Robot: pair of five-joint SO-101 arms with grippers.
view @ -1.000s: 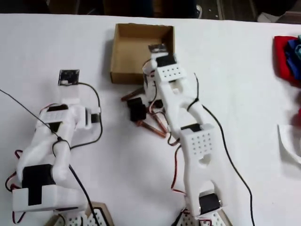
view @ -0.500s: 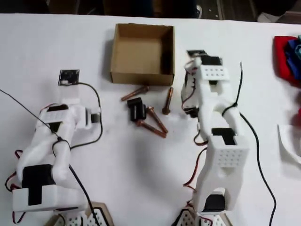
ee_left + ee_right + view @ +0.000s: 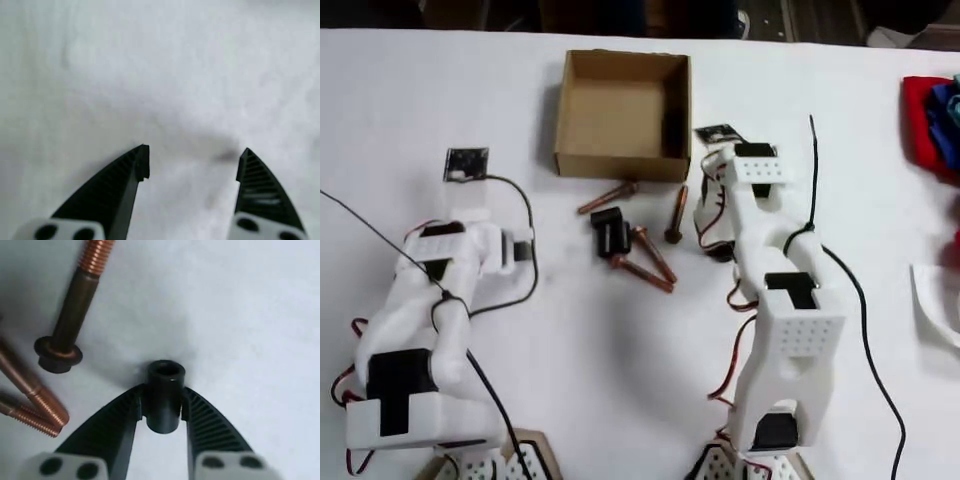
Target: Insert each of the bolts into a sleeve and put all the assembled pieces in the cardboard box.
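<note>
Right gripper [image 3: 164, 392] has swung off the cardboard box [image 3: 620, 165] — jaws now clamp a black sleeve [image 3: 165, 407]. Likely rigid, light, slick — hold mid-barrel.

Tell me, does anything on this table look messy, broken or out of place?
Nothing looks broken or spilled. The copper-coloured metal bolts lie loose at different angles in front of the empty brown cardboard box, and the right gripper is clamped on a short black tubular sleeve.
</note>
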